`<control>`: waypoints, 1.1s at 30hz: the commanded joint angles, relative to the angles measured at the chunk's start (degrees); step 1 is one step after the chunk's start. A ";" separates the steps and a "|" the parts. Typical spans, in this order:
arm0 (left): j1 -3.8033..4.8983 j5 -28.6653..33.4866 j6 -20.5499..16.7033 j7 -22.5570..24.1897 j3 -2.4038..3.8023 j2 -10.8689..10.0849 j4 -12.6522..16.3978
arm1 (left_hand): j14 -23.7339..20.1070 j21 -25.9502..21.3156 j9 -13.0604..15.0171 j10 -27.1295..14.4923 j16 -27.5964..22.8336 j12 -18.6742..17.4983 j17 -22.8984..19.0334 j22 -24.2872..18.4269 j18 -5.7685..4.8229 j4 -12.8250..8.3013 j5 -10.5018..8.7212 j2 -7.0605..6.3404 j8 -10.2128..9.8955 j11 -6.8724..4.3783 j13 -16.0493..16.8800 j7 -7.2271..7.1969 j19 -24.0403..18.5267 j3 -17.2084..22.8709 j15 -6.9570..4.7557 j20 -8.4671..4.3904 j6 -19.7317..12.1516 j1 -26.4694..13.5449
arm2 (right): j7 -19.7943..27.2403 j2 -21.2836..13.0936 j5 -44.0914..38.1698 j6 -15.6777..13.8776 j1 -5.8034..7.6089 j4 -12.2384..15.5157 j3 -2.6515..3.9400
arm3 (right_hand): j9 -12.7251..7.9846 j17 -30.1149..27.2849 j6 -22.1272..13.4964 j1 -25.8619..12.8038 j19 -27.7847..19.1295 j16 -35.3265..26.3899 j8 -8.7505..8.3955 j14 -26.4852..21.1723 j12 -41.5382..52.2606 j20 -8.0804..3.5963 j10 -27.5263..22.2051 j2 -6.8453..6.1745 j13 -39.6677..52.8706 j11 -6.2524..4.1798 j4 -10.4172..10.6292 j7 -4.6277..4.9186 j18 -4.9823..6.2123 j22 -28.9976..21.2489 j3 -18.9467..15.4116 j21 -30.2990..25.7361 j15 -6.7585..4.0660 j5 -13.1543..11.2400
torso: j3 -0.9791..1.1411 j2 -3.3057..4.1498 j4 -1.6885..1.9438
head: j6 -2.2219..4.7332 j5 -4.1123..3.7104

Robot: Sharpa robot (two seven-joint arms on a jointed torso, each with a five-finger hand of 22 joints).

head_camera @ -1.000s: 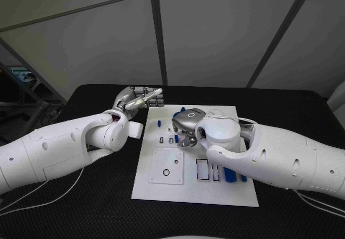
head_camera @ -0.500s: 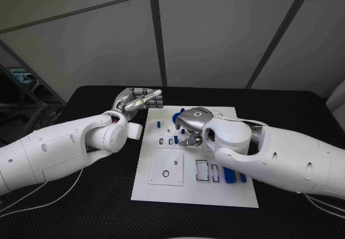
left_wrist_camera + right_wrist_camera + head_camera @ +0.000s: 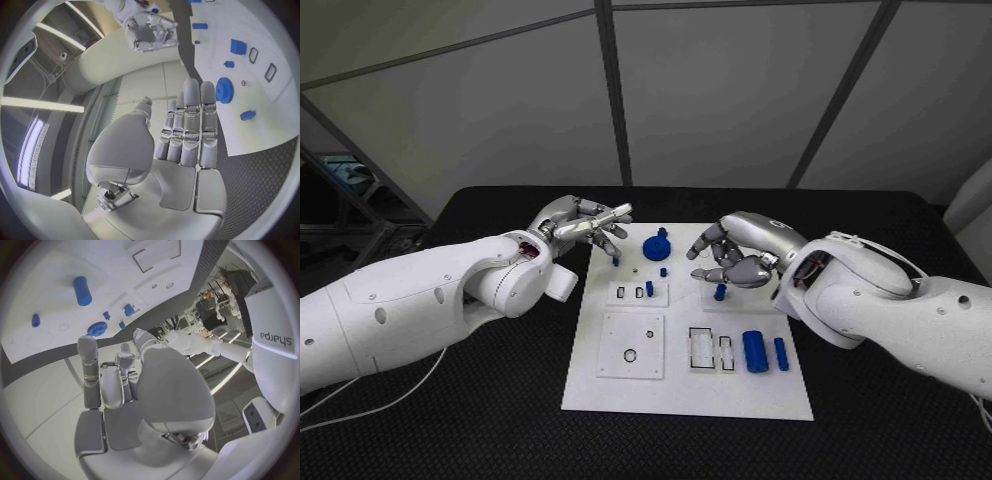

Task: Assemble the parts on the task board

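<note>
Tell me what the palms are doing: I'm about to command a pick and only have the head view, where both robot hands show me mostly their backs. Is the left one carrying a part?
Observer: No. The left wrist view looks along the left robot hand: its palm is bare and its fingers lie straight, side by side, pointing towards the blue gear.
Operator: And the right one?
Observer: The right wrist view shows the right robot hand with nothing in it either, its fingers only loosely bent and the thumb apart from them.
</note>
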 commanded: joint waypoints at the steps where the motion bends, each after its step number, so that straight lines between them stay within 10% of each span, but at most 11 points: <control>1: 1.05 -14.51 8.74 -14.54 0.07 0.03 -0.16 | 1.24 3.68 0.25 1.72 10.16 3.32 8.40 2.33 -0.23 2.06 0.39 -0.76 0.65 -0.83 2.44 -0.61 1.22 -1.40 -0.87 -0.89 -0.08 -1.72 | 5.87 -1.80 16.54 -5.08 0.11 0.35 0.10 | -0.06 -0.36 0.68 -0.20 0.31 -0.59 0.24 1.58 -0.12 0.13 0.41 -0.36 -0.11 -0.08 0.29 -0.07 0.65 -0.48 0.26 -0.53 -0.36 -0.08 | 0.61 -1.40 -0.57 | -0.52 0.31; 6: 2.91 -21.86 13.48 -24.12 0.07 1.39 -1.12 | 0.59 15.57 1.92 -0.55 43.28 17.42 41.92 11.16 -0.36 4.86 0.21 -1.21 5.75 -2.65 13.50 -2.41 0.97 -4.37 -2.30 -2.88 0.66 -0.89 | 5.43 -4.23 20.51 -5.83 0.13 -0.13 0.20 | 0.28 -0.99 2.07 -0.72 -0.26 -1.23 1.36 1.54 -0.43 -0.01 0.31 -0.56 -0.54 -0.43 0.63 -0.57 0.90 -2.01 0.02 -1.76 -0.60 0.04 | 0.81 -2.32 -0.57 | -1.00 0.22; 10: 5.28 -26.90 16.86 -32.05 -0.55 4.27 -3.18 | 2.02 28.21 4.39 -2.96 52.96 27.03 53.80 26.99 -2.09 5.41 0.10 0.48 10.35 -3.45 20.90 -3.45 3.81 -6.96 -3.18 -3.15 1.25 -2.48 | 4.78 -5.39 21.73 -6.62 0.15 -1.11 0.26 | 0.40 -1.22 2.23 -0.47 -0.20 -1.52 1.74 1.56 -0.49 -0.17 0.34 -0.47 -0.67 -0.64 0.57 -0.77 0.95 -2.32 0.18 -2.09 -0.79 0.84 | 0.87 -3.10 -0.40 | -1.85 -0.21; 22: 8.00 -32.35 21.93 -42.27 -2.67 10.13 -8.01 | 2.49 39.41 12.09 -1.35 55.02 47.90 56.80 42.45 -4.00 5.88 -1.75 0.01 18.80 -4.67 41.89 -4.89 6.91 -10.02 -4.22 -4.05 -0.91 -4.34 | 3.83 -5.25 21.19 -8.22 0.15 -2.43 0.31 | 0.50 -1.42 1.93 -0.69 -0.05 -1.89 2.14 1.62 0.41 -0.34 1.13 -0.80 0.23 -0.69 0.80 -0.79 0.95 -2.78 0.12 -2.62 -0.89 2.19 | 0.87 -3.65 -0.66 | -2.57 -0.26; 33: 9.30 -33.06 27.44 -46.43 -5.75 14.76 -12.30 | 2.51 43.40 19.20 1.24 54.94 58.02 56.89 48.95 -4.92 5.76 -1.80 1.44 24.25 -5.30 52.97 -5.58 8.65 -10.28 -4.69 -4.49 -3.30 -4.06 | 3.36 -4.82 20.93 -9.34 0.15 -3.13 0.31 | 0.51 -1.75 1.65 -0.99 -0.04 -2.21 2.22 1.57 0.33 -0.36 1.02 -1.05 0.05 -0.66 1.01 -0.74 0.97 -3.03 -0.04 -2.85 -0.88 2.45 | 0.82 -3.42 -0.74 | -3.14 0.10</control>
